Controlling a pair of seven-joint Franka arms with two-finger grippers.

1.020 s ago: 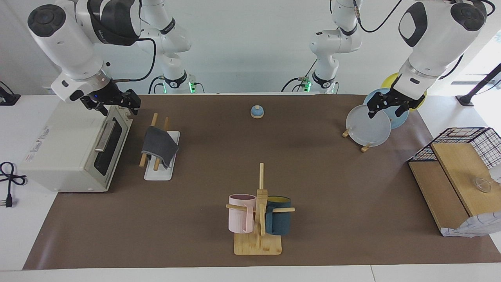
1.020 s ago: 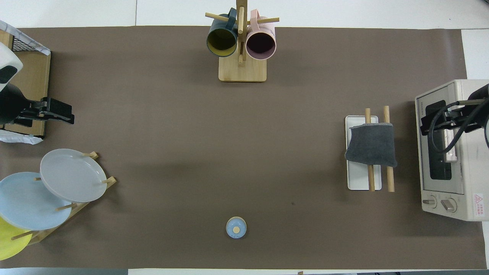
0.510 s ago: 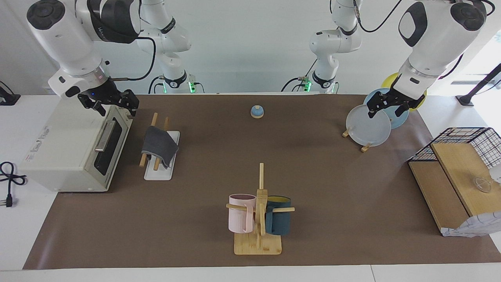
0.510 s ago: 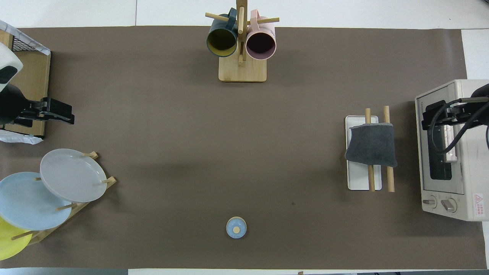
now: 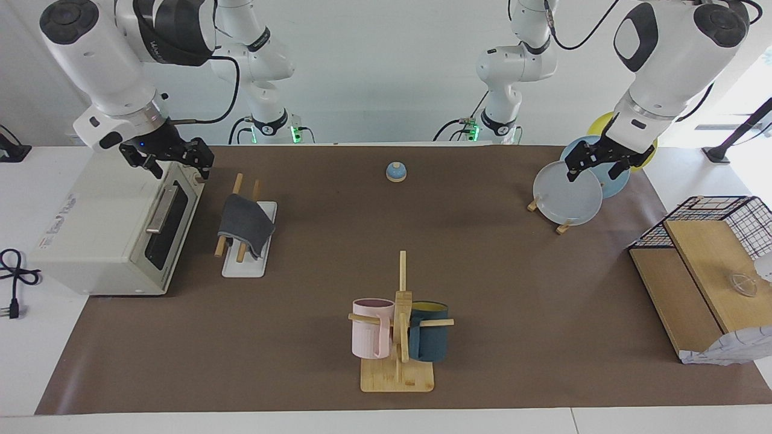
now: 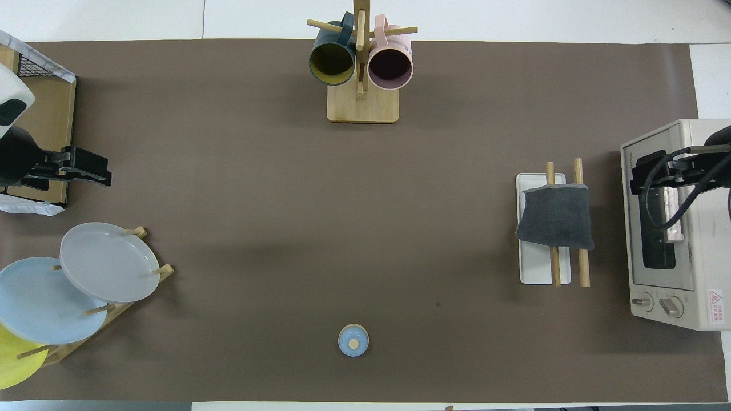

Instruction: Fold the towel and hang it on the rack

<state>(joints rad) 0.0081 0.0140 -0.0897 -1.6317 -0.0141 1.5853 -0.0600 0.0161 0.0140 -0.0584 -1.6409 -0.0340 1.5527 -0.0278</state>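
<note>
Towel (image 5: 244, 224) draped over rack (image 5: 246, 263), dark face up: soft, light, limp.
Pinch a hanging edge; right gripper (image 5: 170, 158) over oven's 12 o'clock corner, left gripper (image 5: 598, 163) above plates, both wide, empty.

Dark grey towel (image 5: 244, 224) on light wooden rack (image 5: 248, 256) with white base.

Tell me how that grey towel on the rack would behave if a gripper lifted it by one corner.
Probably floppy: the towel sags over both rods of the rack with its corners drooping. It looks thin, so likely light. Pulled by one corner, it might unfold and slide off the smooth rods.
</note>
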